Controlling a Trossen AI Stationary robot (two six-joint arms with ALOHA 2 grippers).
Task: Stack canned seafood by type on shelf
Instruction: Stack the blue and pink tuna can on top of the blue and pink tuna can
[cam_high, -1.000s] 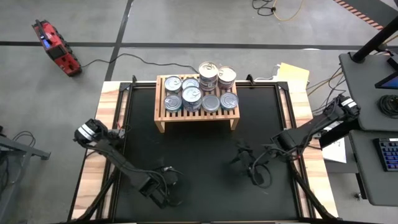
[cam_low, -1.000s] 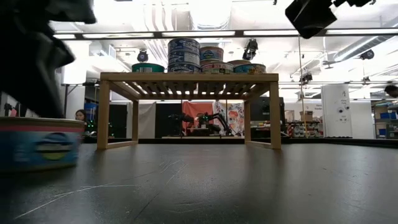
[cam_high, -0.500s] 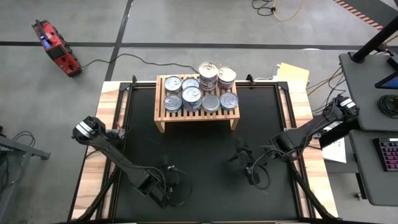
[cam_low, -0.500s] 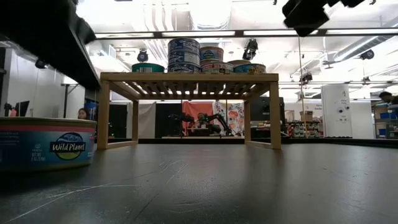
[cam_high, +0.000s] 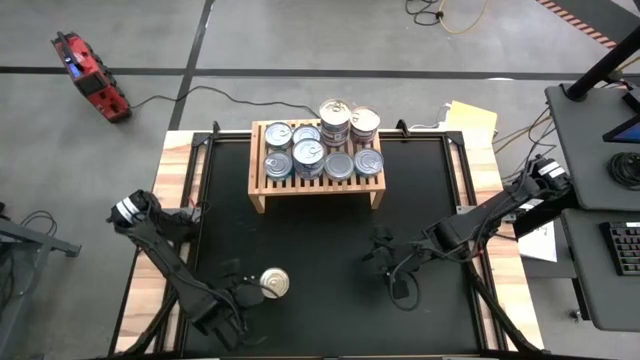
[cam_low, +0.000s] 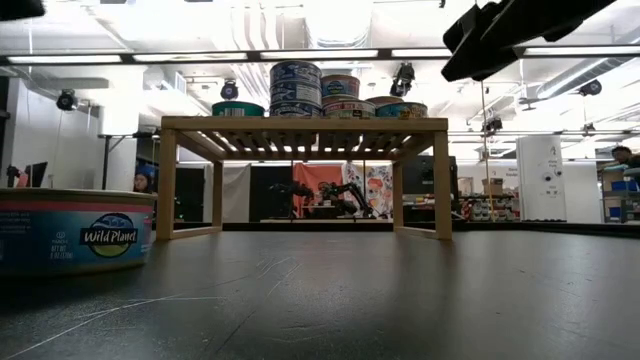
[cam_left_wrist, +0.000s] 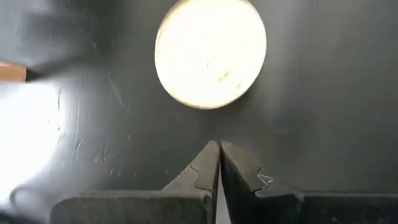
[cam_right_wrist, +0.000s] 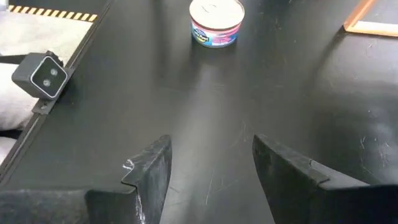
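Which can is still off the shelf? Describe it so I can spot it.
On the black table mat, look well in front of the wooden shelf, near the left gripper. A flat can sits there alone, with a blue and pink label, while every other can is on the shelf.

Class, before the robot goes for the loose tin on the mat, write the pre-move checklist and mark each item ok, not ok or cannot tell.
1. Loose tin upright on mat, lid up: ok.
2. Right gripper open and empty: ok.
3. Left gripper shut, beside the tin, not touching: ok.
4. Mat between right gripper and tin free of objects: ok.
5. Shelf has free room for another tin: cannot tell.
6. Tin's label matches a stack on the shelf: cannot tell.
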